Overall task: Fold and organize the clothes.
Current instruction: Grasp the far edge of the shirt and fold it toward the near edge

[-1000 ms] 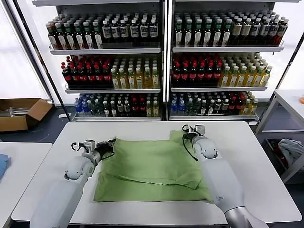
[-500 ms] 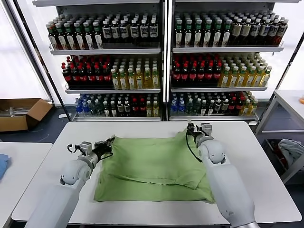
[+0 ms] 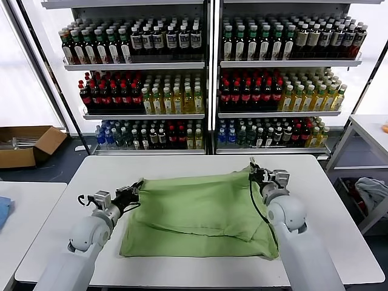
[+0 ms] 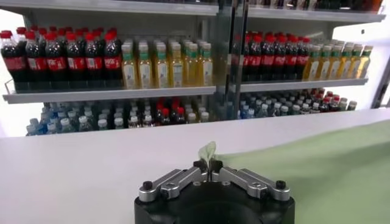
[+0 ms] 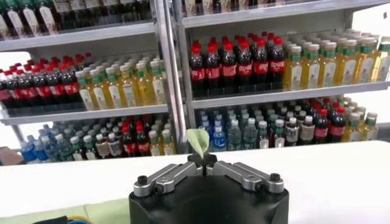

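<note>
Our left end effector [image 3: 134,188] and right end effector [image 3: 253,174] each clamp a far corner of the light green soft fabric shirt [image 3: 200,212] spread mid white worktop [image 3: 182,165]. Judgement: keep both corners level and taut, fold evenly toward shirt's near hem.

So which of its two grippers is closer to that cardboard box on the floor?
The left gripper, shut on the shirt's corner on the cardboard box's side; the right gripper grips the far corner.
</note>
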